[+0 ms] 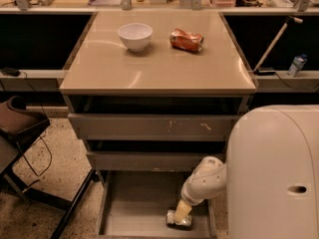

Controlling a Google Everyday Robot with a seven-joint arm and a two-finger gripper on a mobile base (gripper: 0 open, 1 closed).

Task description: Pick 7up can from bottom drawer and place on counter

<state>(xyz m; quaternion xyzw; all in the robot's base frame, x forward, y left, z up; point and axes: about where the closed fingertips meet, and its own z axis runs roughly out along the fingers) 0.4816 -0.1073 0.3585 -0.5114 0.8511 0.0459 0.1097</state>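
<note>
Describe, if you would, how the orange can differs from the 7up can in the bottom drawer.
The orange can lies on the counter; the 7up can sits low in the bottom drawer. The orange can is orange-red, the 7up can pale and silvery. Nothing touches the orange can; the hand is down at the 7up can. Both are small drink cans.
</note>
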